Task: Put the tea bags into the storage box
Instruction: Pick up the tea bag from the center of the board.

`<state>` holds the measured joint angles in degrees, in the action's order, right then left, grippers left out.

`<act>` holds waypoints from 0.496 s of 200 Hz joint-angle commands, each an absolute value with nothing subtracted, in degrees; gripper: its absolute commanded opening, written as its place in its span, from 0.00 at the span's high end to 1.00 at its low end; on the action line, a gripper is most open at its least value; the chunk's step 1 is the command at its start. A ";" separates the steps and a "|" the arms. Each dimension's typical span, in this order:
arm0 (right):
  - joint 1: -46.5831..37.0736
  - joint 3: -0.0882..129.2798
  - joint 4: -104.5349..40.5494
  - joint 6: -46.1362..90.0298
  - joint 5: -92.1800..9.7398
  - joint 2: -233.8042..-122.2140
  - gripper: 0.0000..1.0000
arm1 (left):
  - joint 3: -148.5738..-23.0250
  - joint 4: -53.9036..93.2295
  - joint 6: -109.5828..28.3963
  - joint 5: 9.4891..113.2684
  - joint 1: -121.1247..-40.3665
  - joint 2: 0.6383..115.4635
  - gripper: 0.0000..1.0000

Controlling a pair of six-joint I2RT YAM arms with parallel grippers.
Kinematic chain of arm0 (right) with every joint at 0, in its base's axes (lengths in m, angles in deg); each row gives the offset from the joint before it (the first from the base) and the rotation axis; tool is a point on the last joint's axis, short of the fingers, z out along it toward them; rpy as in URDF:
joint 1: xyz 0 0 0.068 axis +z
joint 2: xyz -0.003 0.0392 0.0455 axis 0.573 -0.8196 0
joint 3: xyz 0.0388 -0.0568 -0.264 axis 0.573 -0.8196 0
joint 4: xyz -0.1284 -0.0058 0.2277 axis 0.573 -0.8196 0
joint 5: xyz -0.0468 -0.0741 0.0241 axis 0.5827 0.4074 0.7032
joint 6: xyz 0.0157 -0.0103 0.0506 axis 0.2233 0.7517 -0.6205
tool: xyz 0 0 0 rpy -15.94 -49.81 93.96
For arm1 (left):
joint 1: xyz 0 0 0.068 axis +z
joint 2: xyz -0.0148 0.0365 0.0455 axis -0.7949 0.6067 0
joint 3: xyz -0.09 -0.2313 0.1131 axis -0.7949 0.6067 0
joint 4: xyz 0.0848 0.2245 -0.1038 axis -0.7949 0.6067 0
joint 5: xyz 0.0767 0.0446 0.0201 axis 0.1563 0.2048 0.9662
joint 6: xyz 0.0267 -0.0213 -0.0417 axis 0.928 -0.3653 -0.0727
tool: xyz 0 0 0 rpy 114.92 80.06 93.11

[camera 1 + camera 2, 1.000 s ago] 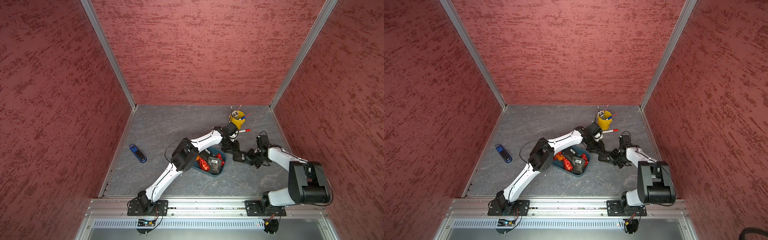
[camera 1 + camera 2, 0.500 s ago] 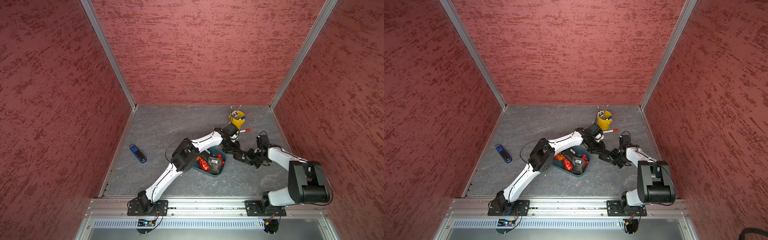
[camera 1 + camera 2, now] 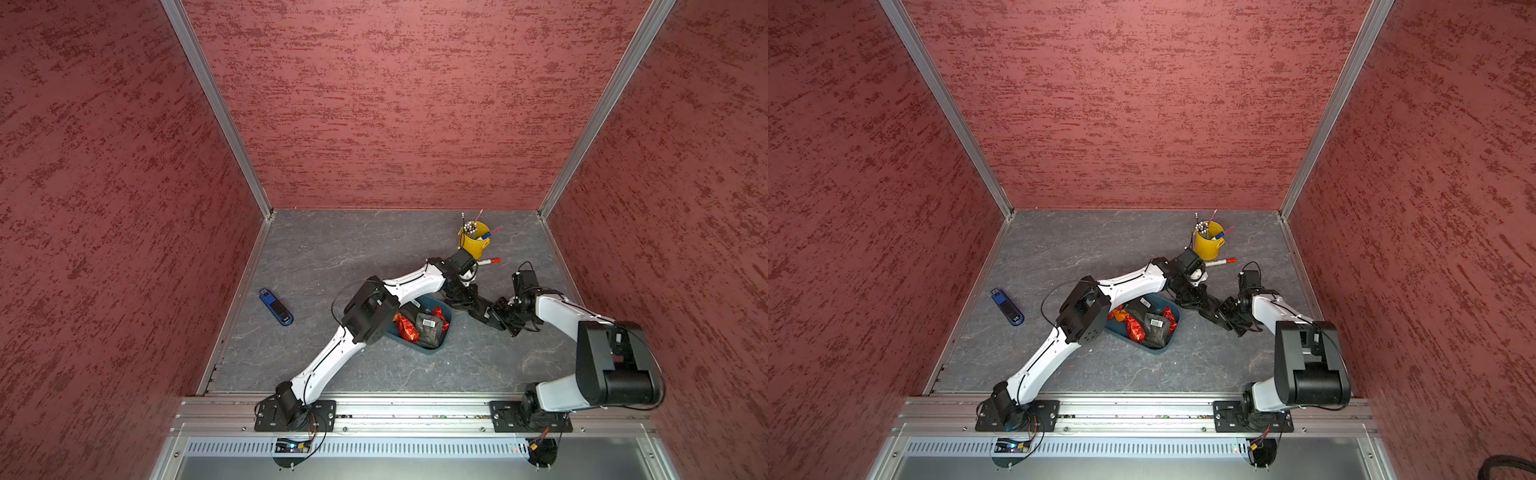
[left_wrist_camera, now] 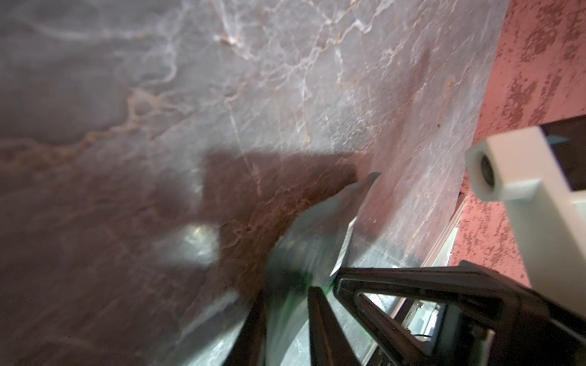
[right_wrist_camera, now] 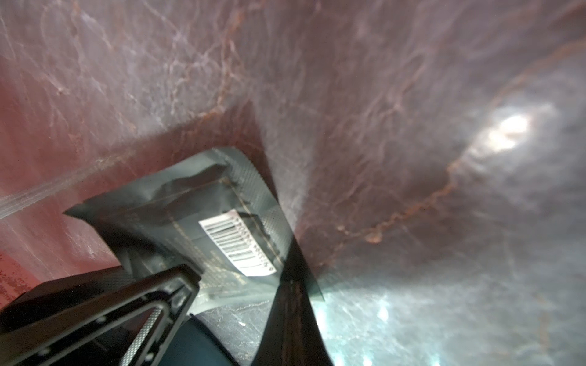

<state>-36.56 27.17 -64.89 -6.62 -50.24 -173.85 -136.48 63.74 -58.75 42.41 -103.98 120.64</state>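
The right gripper (image 5: pixel 241 269) and left gripper (image 4: pixel 287 294) meet tip to tip above the grey tabletop (image 3: pixel 332 257), just beside the storage box (image 3: pixel 432 351). The right fingers are clamped on a black tea bag (image 5: pixel 196 206) (white barcode label facing the camera). The left fingers sit on either side of what appears to be the same packet; blur hides whether they pinch it. This looks like a handover, so the left should grip firmly before the right lets go, then lift the packet over the box's low wall. The top views show the box, which holds red and black tea bags (image 3: pixel 407 330). The wrist and top views show the packet.
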 commanded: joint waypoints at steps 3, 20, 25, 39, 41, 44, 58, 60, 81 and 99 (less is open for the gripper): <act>-36.63 27.02 -66.82 -5.74 -49.96 -173.67 1.00 | -135.57 64.83 -57.88 43.01 -103.73 118.10 0.85; -36.63 28.91 -69.95 -5.41 -49.42 -170.27 1.00 | -135.64 65.06 -57.46 43.08 -103.62 117.11 0.94; -36.65 29.49 -71.02 -5.19 -49.21 -169.31 1.00 | -135.65 65.25 -57.35 43.14 -103.62 116.90 0.95; -36.63 31.91 -74.93 -4.49 -47.94 -166.10 1.00 | -135.65 65.57 -57.05 43.15 -103.62 115.93 0.97; -36.63 32.34 -75.59 -4.43 -47.57 -165.64 1.00 | -135.70 65.59 -56.99 43.14 -103.62 115.77 0.98; -36.64 32.90 -76.55 -4.21 -47.14 -165.09 1.00 | -135.66 65.67 -56.95 43.14 -103.61 115.54 0.98; -36.67 35.94 -80.70 -3.28 -45.06 -162.03 1.00 | -135.65 65.74 -56.87 43.24 -103.60 114.27 1.00; -36.68 36.41 -81.25 -3.14 -44.78 -161.72 1.00 | -135.65 65.76 -56.86 43.25 -103.57 114.06 1.00; -36.65 40.49 -85.47 -2.05 -42.80 -159.39 1.00 | -135.74 65.64 -57.03 42.87 -103.45 111.59 1.00; -36.70 42.37 -86.77 -1.79 -42.74 -159.10 1.00 | -135.65 65.75 -57.04 42.25 -103.23 109.12 1.00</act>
